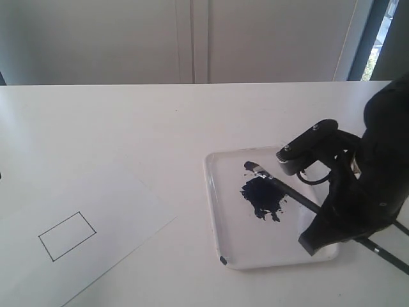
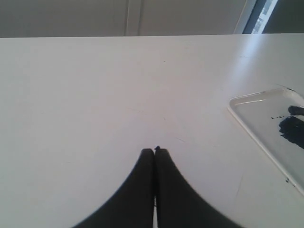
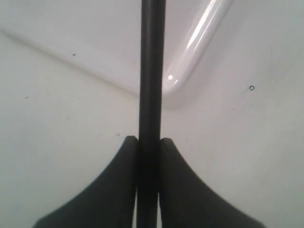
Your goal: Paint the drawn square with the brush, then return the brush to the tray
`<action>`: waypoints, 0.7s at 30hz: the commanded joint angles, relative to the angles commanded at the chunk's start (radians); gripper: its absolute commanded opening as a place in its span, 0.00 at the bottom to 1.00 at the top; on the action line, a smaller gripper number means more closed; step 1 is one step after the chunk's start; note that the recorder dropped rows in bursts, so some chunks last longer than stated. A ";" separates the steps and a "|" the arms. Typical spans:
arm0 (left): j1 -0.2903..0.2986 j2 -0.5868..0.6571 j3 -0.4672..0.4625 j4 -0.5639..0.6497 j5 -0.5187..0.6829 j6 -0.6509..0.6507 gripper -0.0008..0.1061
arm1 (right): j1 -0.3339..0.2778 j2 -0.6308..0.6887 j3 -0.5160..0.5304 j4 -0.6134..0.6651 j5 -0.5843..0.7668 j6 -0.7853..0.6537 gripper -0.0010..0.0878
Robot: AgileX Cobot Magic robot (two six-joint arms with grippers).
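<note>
The white table (image 1: 128, 121) carries a paper sheet (image 1: 121, 204) well left of the tray (image 1: 230, 220), which holds a dark navy paint puddle (image 1: 262, 197). The right gripper (image 3: 149, 140) clamps the brush (image 1: 293, 193), whose bristles are over the tray. The left gripper (image 2: 155, 151) is pressed closed and empty. The drawn square (image 1: 67, 236), on the sheet, is an unpainted outline.

Setting: lab/test-bench type rm, not domestic. Evidence: bare white tabletop (image 1: 192, 115); black robot arm (image 1: 383, 141) working on it; plain pale wall panels (image 1: 96, 38) behind; dark-framed window (image 1: 381, 32), greenery outside.
</note>
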 joint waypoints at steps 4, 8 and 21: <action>0.000 0.000 -0.013 0.026 -0.004 -0.021 0.26 | 0.002 -0.050 0.000 0.139 0.014 -0.092 0.01; 0.000 0.000 -0.068 0.098 -0.008 -0.116 0.40 | 0.002 -0.056 0.000 0.308 0.015 -0.214 0.01; 0.000 0.061 -0.323 0.098 0.020 -0.018 0.40 | 0.004 -0.056 0.000 0.487 -0.026 -0.383 0.01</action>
